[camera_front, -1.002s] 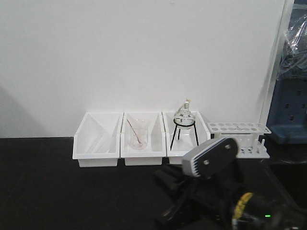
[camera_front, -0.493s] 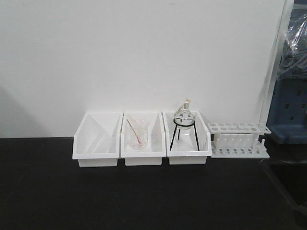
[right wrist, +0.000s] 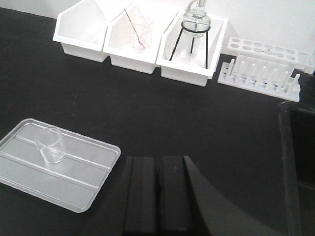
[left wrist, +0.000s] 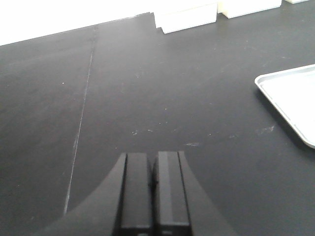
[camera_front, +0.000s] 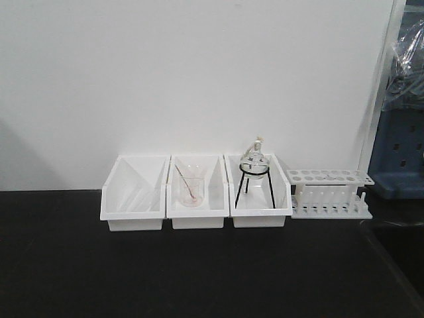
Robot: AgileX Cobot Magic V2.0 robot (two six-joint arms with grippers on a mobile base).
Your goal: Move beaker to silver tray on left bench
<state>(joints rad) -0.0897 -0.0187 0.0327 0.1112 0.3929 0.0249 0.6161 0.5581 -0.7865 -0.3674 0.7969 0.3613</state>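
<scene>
The beaker (right wrist: pixel 50 144), small and clear, stands on the silver tray (right wrist: pixel 78 184) at the lower left of the right wrist view. My right gripper (right wrist: pixel 158 160) is shut and empty, a short way to the right of the tray and apart from the beaker. My left gripper (left wrist: pixel 152 156) is also shut with nothing in it, low over the bare black bench. A corner of the silver tray (left wrist: pixel 293 98) shows at the right edge of the left wrist view. Neither gripper appears in the front view.
Three white bins (camera_front: pixel 132 195) line the back wall. The middle one holds a wider beaker with a pinkish rod (camera_front: pixel 191 192); the right one holds a round flask on a black stand (camera_front: pixel 254 165). A white test-tube rack (camera_front: pixel 329 193) stands beside them. A dark basin (right wrist: pixel 298 162) lies at the right.
Two seconds ago my right arm and its camera filled the lower right of the front view. It has since dropped out of that view; the bins and glassware have not moved.
</scene>
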